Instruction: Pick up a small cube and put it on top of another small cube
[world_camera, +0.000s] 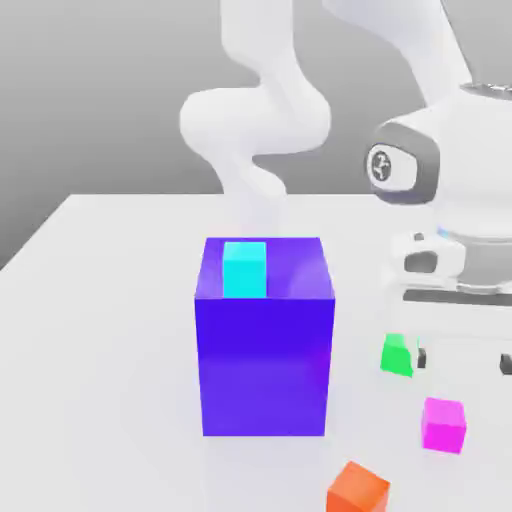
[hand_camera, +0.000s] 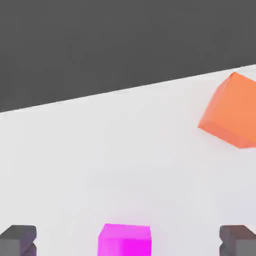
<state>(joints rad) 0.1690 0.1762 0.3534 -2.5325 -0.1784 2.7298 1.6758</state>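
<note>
The small magenta-pink cube rests on the white table at the exterior view's right. My gripper hovers just behind and above it, open, its dark fingertips spread wide. In the hand view the pink cube sits midway between the two fingertips of the gripper, with wide gaps on both sides and nothing touching it. A small green cube stands right beside one fingertip. A small orange cube lies near the table's front edge, and it appears as the orange cube beyond the pink one.
A big blue-purple block stands mid-table with a small cyan cube on its top. The arm's white links rise behind the block. The table edge runs beyond the orange cube in the hand view.
</note>
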